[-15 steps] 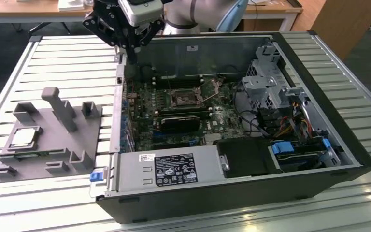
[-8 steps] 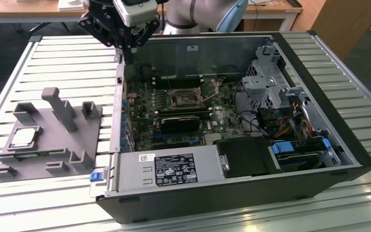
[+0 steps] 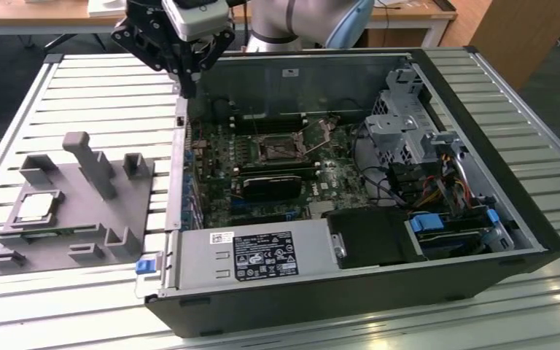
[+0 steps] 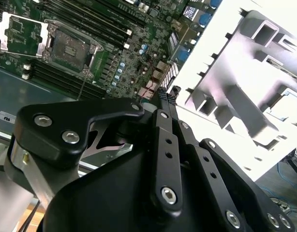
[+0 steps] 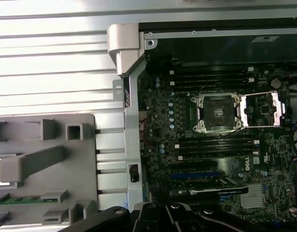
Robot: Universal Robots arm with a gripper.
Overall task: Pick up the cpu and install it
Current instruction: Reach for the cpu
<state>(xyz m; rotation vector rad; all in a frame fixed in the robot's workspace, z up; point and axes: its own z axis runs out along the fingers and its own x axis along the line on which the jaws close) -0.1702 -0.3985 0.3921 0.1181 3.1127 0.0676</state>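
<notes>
Lying well apart from jaws: cpu (image 3: 35, 208)

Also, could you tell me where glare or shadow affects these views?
Second wrist view: the table around the tray is blown out almost to white, the pincer in front dark. First wrist view: the table glares, the socket is evenly lit. Exterior view: the cpu is clearly lit, the case interior dimmer.
</notes>
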